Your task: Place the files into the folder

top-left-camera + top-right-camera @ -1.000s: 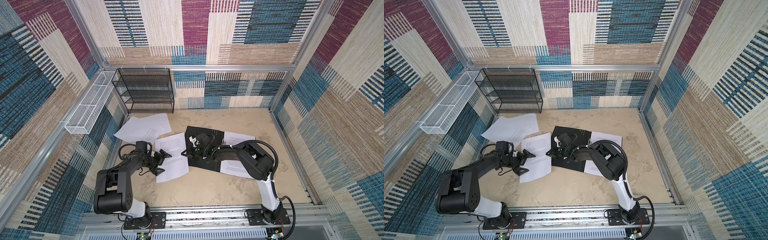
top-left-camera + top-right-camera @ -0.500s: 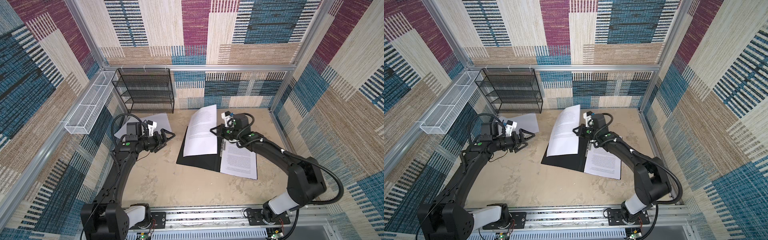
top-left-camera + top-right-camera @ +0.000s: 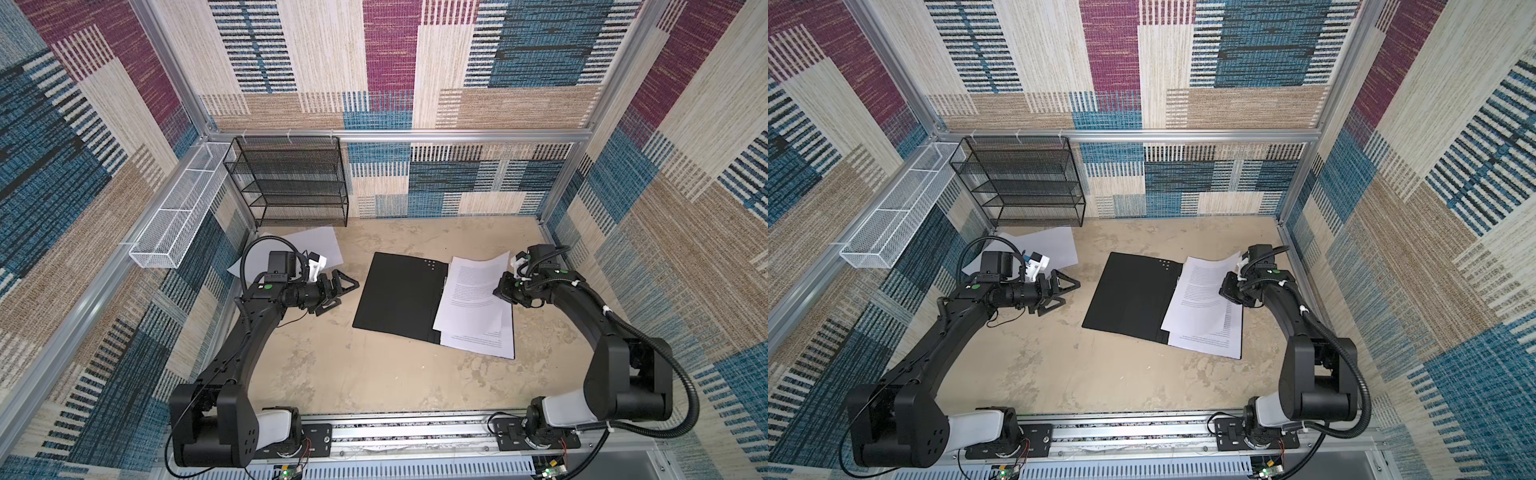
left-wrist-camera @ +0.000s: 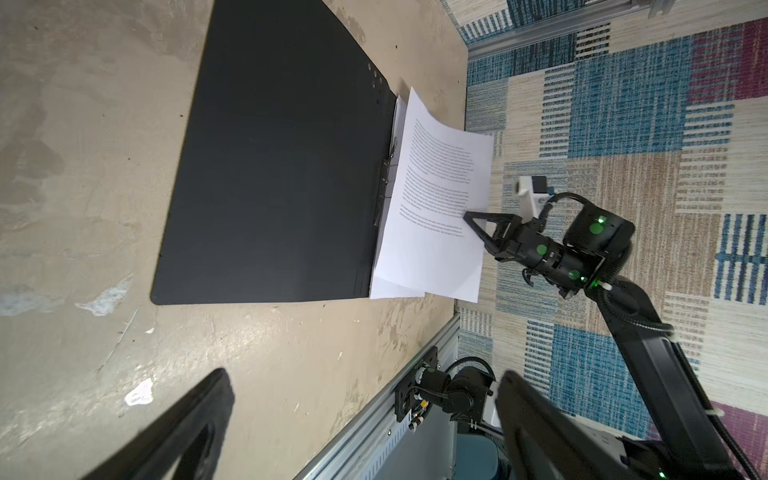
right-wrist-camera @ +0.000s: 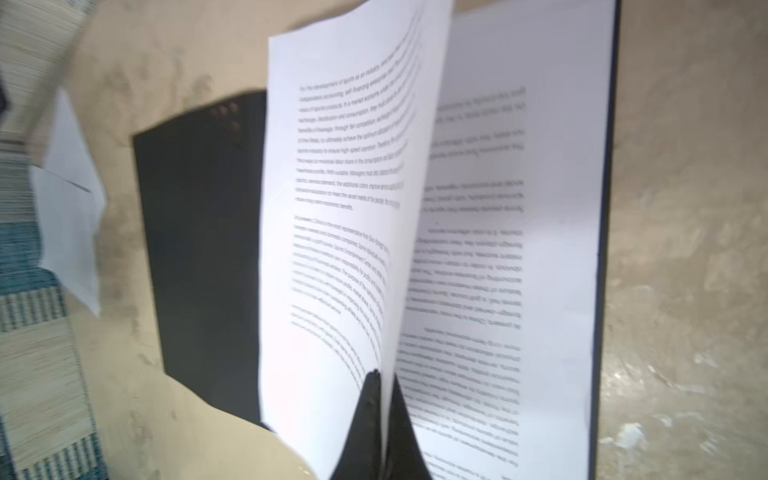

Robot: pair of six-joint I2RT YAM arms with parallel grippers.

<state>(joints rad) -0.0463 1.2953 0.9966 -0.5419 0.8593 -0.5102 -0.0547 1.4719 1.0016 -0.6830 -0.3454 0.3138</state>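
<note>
Folder (image 3: 399, 299) lies open and flat on the table (image 3: 353, 374), black inside up. Its left half is bare, and its right half carries the filed sheets (image 3: 494, 345), printed side up.

The right gripper (image 3: 500, 291) is pinched tight on the outer edge of one printed sheet (image 3: 469, 291). In the right wrist view its fingertips (image 5: 376, 386) are closed with the paper between them. The sheet hangs curved over the filed sheets, raised on the gripper's side, with its far edge down near the spine. We cannot tell if that edge touches the pile.

The left gripper (image 3: 336, 295) is wide open and empty. It hovers over bare table just left of the folder and touches nothing.

More loose sheets (image 3: 320, 245) lie behind the left arm, in front of the black wire-mesh rack (image 3: 291, 183), well apart from the folder.

We judge the step in hand to be laying this sheet onto the right-hand pile, so the task looks part done with the loose sheets still outside.

For the next move we would:
- lower the pinched edge until the sheet lies flat
- square it with the pile below, since it sits a bit skewed
- open the jaws only once the paper rests, or it may slide off the folder's edge

The left gripper looks free to fetch a loose sheet.
</note>
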